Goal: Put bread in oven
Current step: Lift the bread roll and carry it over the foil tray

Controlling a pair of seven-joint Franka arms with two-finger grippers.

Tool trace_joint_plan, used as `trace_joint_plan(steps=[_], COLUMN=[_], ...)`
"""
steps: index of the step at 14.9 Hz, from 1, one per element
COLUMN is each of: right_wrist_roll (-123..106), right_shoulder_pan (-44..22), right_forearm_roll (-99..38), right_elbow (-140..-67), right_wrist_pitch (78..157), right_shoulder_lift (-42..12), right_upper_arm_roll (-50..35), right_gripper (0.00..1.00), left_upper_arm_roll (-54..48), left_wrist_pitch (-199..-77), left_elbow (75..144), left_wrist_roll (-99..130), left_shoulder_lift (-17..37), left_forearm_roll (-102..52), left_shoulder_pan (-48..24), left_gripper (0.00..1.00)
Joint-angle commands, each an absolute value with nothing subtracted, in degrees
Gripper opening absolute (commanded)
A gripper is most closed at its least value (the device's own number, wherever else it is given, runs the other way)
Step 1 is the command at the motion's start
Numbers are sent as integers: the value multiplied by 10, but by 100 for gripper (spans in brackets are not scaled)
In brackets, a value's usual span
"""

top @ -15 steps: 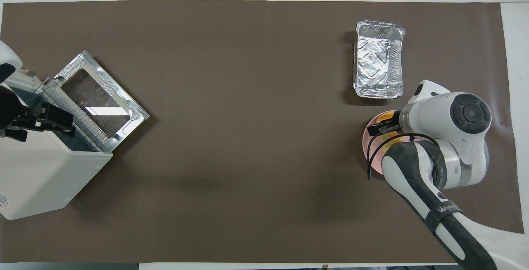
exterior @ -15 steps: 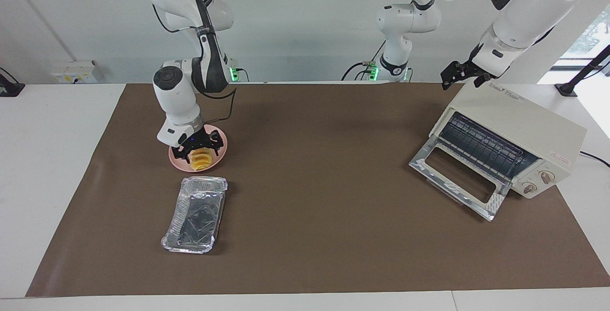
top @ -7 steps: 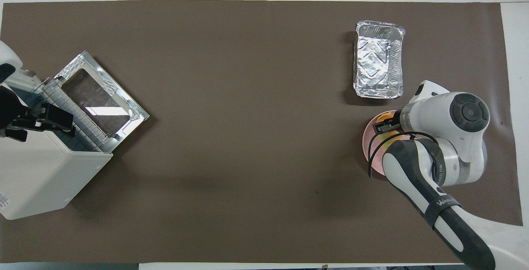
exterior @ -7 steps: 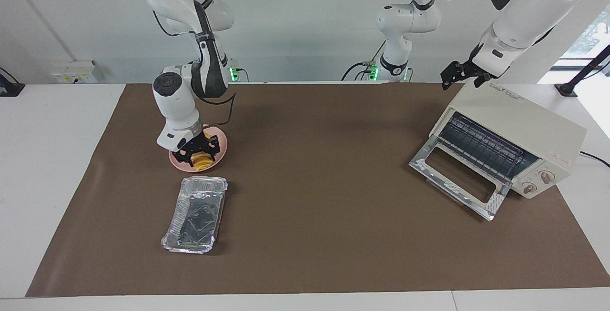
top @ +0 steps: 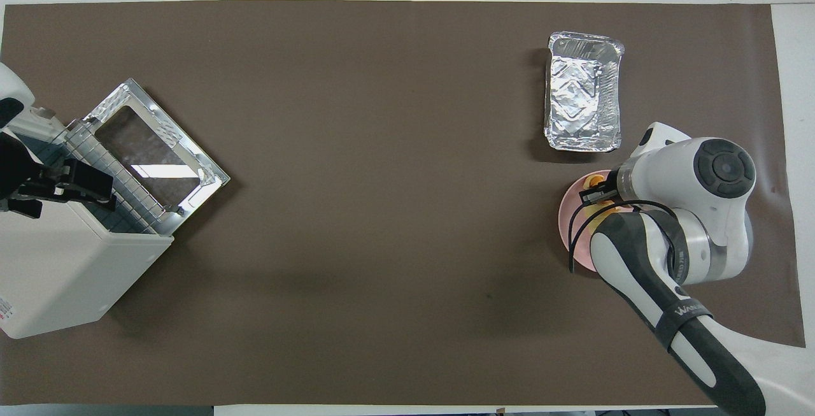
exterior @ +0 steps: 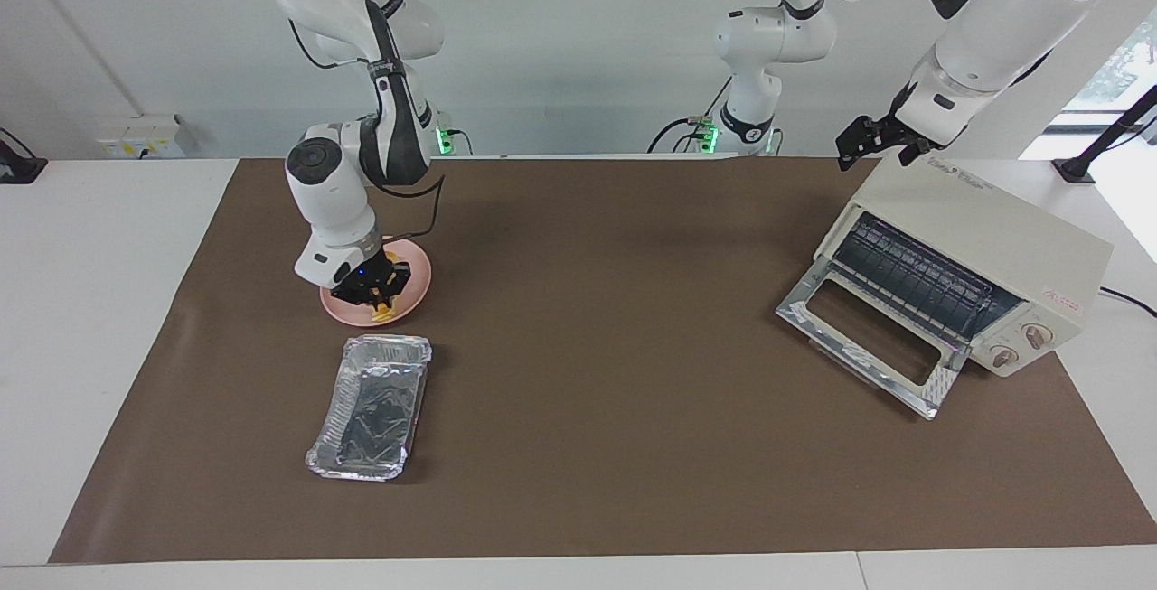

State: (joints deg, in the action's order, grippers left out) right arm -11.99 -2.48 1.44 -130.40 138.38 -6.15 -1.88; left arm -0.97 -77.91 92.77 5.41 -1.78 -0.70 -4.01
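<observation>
Brown matting carries the oven (exterior: 981, 251); right fingers (exterior: 378, 294) pinch the bread (exterior: 383, 305), left fingers (exterior: 870, 140) spread; lettering unreadable.

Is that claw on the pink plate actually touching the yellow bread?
Touching. In the facing view the right gripper sits down on the plate, closed around the bread, only whose end shows.
</observation>
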Motion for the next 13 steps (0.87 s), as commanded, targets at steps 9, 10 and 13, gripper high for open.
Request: trace_joint_plan(steps=[9,10,13], right_wrist_roll=[-129,-117,-99], right_shoulder_pan=[-41,-43,-43], right_forearm_roll=[-23,-23,-21], right_elbow=[-951,-926,-809], right_wrist_pitch=[1119,1120,1110], right_shoulder_lift=[-137,-155,-254], right_upper_arm_roll=[-21,-21,-20], right_gripper=[0,0,0], left_upper_arm_roll=[-14,-14,-14], left_wrist_pitch=[-787,-787,-787], left_elbow=[937,937,937], left_wrist_roll=[51,51,51], left_shoulder_lift=[-28,-28,-28], left_forearm_roll=[0,0,0], left_shoulder_pan=[-34,-34,-34], left_gripper=[100,100,100])
